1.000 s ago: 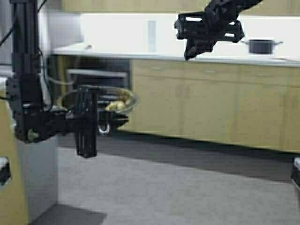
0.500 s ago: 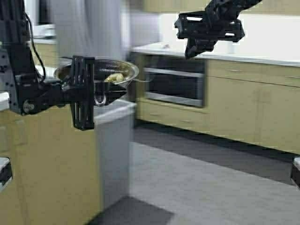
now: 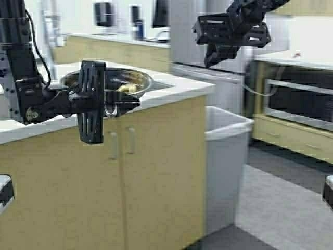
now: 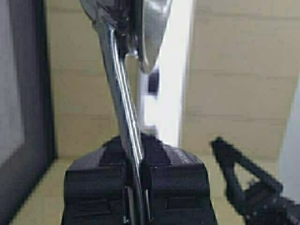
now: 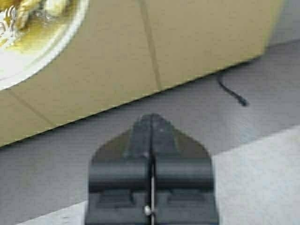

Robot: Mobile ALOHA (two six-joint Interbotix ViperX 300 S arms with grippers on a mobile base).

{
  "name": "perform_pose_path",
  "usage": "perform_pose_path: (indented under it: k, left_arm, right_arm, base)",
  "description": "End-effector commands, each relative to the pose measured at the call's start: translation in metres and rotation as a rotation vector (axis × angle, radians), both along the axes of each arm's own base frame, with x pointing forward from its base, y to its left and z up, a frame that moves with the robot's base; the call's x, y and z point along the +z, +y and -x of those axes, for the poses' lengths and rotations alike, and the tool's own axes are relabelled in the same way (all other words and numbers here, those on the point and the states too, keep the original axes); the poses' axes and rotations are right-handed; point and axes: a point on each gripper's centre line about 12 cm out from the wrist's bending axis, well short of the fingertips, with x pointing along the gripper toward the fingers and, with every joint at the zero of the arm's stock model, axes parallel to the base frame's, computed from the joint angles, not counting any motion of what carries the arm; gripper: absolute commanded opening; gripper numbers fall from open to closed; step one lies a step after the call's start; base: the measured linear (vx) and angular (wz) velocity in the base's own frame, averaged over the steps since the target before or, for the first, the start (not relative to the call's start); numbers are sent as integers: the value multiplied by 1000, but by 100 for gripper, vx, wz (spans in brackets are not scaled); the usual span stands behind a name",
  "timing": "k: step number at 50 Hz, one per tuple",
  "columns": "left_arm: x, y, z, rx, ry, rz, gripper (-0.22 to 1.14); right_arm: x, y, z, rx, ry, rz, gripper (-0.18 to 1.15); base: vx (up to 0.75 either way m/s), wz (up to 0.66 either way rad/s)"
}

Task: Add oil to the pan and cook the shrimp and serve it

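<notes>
My left gripper (image 3: 115, 107) is shut on the handle of the steel pan (image 3: 106, 83) and holds it level in the air, over the near edge of a white counter. The pale shrimp (image 3: 125, 88) lies inside the pan. In the left wrist view the pan's handle (image 4: 123, 93) runs straight between the fingers of the left gripper (image 4: 136, 161). High on the right, my right gripper (image 3: 210, 60) is shut on nothing. The right wrist view looks down past the right gripper (image 5: 151, 129) to the pan's rim (image 5: 56, 44), with the shrimp (image 5: 51, 5) inside it. Yellow oil shows in the pan.
A tan cabinet island with a white top (image 3: 179, 89) stands right in front. A grey bin (image 3: 226, 156) stands beside it on the right. Farther right are a built-in oven (image 3: 296, 101) and a steel fridge (image 3: 218, 31). Grey floor shows at the lower right.
The robot has moved: the whole kitchen has slid to the right, and the island and bin now fill the front. The left arm has risen a little and the right arm keeps its pose, with the pan still held.
</notes>
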Motion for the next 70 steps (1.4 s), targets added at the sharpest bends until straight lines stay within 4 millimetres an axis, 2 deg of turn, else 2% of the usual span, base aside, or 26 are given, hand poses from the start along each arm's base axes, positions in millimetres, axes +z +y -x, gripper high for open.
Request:
perform_pose_path:
  k: [1,14,26,35,47,70]
  left_arm:
    - [25,-5,-12,4,-117,19,3]
    - [26,-5,-15,11,-121,18,3]
    - [33,-4,-29,25,-157,36,3]
    - [35,-5,-25,9,-159,33,3]
    - [29,0,-16,13,-139,11,3]
    - [48,-3,-20,9,-189,46,3]
  right_arm:
    - [14,3,-4,1,-36,-21,5]
    - [14,3,-3,3,-36,-21,5]
    - [14,10,5,44,-39,-5,5]
    - [11,13,11,62,-17,9,5]
    - [17,16,5,73,-36,12,5]
    - [14,13,10,77,-34,21,5]
  base:
    - [5,41]
    - [5,37]
    - [5,41]
    - [7,45]
    - [8,36]
    - [6,29]
